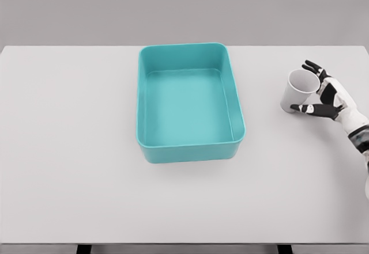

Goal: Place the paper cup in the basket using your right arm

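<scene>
From the head view, the paper cup (299, 90) stands on the white table (69, 150) at the right of the frame, well apart from the teal basket (140, 104) at centre, which holds nothing. The right hand (324, 95) is open at the cup, fingers extended clear of its far side and thumb near its base (seemingly not yet a grasp). Grasping, lifting, carrying and releasing remain. Bare tabletop lies between cup and basket; the basket's right wall must be cleared.
</scene>
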